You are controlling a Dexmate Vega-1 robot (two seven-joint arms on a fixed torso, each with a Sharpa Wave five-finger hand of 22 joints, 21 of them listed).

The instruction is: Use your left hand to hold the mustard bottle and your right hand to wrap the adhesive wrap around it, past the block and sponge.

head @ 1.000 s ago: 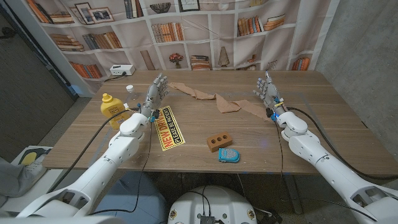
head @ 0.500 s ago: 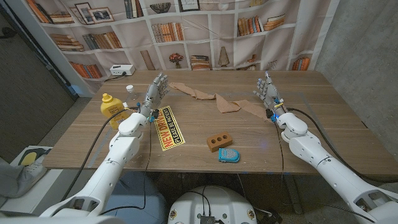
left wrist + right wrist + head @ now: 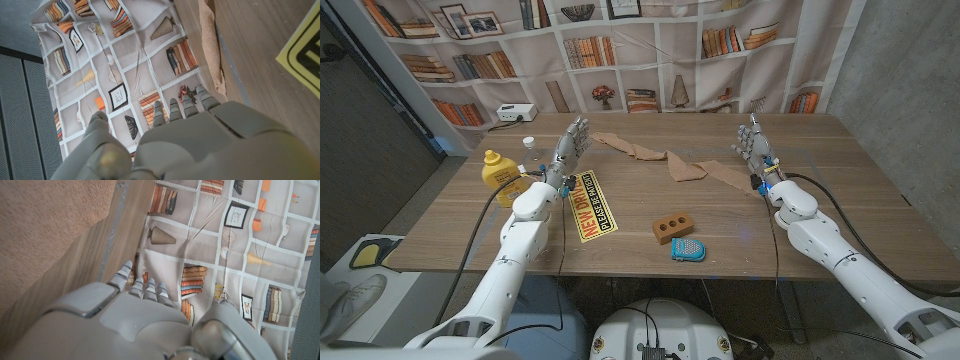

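- Left hand [image 3: 571, 146]: fingers spread, holding nothing.
- Right hand [image 3: 752, 145]: same, empty.
- Yellow plastic mustard bottle [image 3: 500, 176] upright, just left of left arm.
- Long tan adhesive wrap [image 3: 672, 162] between hands.
- First: swing left, grab bottle gently round its middle.

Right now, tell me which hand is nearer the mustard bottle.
Left. The left hand stands just beside the mustard bottle, toward the table's middle; the right hand is across the table, by the wrap.
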